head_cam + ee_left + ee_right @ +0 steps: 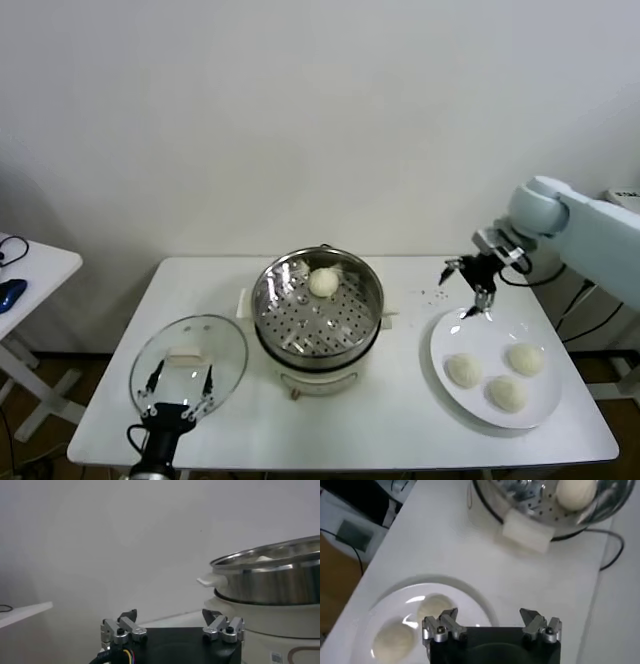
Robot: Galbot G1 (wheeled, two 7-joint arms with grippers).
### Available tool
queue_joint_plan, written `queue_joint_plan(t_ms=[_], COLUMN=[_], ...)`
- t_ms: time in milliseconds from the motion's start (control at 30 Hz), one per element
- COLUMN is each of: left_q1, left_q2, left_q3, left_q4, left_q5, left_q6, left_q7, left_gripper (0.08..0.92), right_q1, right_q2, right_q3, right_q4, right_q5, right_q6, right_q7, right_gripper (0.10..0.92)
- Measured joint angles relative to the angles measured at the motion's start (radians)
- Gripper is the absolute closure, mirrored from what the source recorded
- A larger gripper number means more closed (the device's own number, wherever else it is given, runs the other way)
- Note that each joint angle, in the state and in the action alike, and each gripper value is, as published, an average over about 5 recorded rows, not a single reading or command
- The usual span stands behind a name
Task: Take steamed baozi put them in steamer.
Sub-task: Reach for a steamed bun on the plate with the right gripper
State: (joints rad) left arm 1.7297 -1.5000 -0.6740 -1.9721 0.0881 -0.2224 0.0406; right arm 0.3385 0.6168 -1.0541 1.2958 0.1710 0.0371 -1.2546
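Observation:
The steamer [318,310] stands mid-table, a shiny steel pot on a white base, with one steamed baozi [323,282] on its perforated tray. Three more cream-white baozi [463,370] [525,358] [506,393] lie on a white plate [450,335] to the right. My right gripper [470,295] hangs open and empty over the plate's far rim. In the right wrist view the right gripper [489,614] is beside a baozi [432,607], with the steamer [520,495] beyond. My left gripper [181,380] stays open near the front left, the steamer [270,580] to its side.
A round glass lid [190,340] with a white handle lies on the table under the left gripper. A small side table [30,275] with a blue object [10,292] stands far left. The steamer's white side handle [527,530] sticks out toward the plate, and a dark cable [612,545] runs behind it.

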Motion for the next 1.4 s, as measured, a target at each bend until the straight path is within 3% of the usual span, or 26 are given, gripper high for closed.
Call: queue_joint_plan(t_ms=[533,1400], left_q1=[0.001,0.0], left_q2=[-0.005,-0.004], left_q3=[0.005,-0.002], left_q4=[0.01,0.022], left_q5=[0.005,0.004], left_q6=[0.0,-0.002], left_q7=[0.001,0.001], left_gripper=[0.177,0.177], right_q1=[-0.287,-0.367], right_q2=[-0.061,0.003], right_q3=[0.121,0.138], right_q4=[-0.007,-0.087], right_q5=[-0.069,-0.118], right_q6=[-0.06,-0.075], right_q7=[0.081,0.119], right_gripper=[0.203,0.206])
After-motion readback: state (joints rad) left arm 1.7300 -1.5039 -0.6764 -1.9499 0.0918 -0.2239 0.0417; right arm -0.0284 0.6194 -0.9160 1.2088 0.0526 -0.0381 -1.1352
